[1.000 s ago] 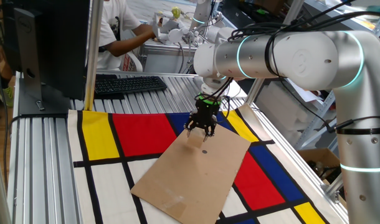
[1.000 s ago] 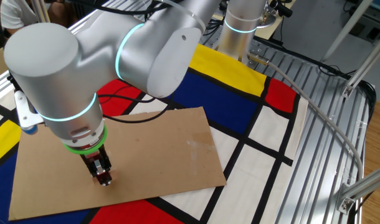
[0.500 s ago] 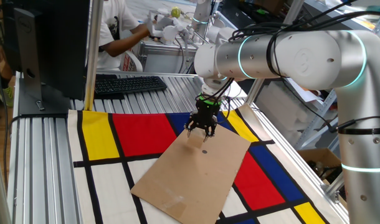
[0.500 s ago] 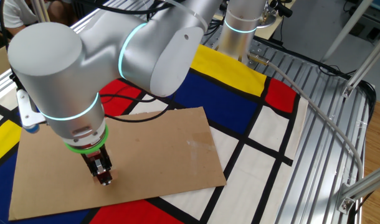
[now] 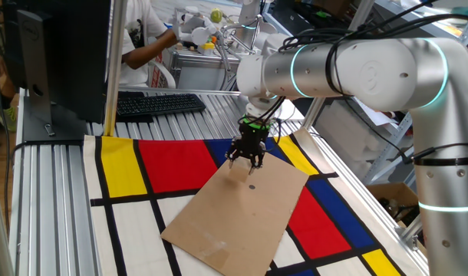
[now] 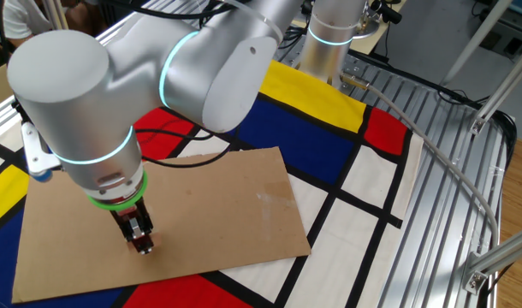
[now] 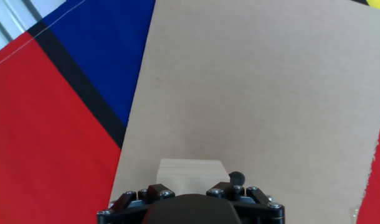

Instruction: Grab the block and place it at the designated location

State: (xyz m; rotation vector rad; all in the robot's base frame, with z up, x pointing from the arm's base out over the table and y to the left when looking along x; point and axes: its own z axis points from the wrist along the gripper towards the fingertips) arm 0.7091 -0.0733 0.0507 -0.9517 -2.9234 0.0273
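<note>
The block (image 7: 191,171) is a small pale tan cube, seen in the hand view right at my fingers. It also shows in one fixed view (image 5: 238,171), just under the hand. My gripper (image 5: 247,159) is shut on the block and holds it low, at or just above the cardboard. The designated location is the flat brown cardboard rectangle (image 5: 242,211), which lies on the patterned mat. Its small dark dot (image 7: 237,178) is just right of the block. In the other fixed view my gripper (image 6: 142,245) is near the cardboard's (image 6: 210,197) front edge and hides the block.
The red, yellow and blue mat (image 5: 173,165) lies under the cardboard. A black keyboard (image 5: 159,103) and a monitor (image 5: 61,54) stand at the back left. A person (image 5: 146,38) works behind the table. Metal rails (image 6: 441,137) run along the table's side.
The gripper has stayed almost in place over the cardboard. The person at the back has moved an arm.
</note>
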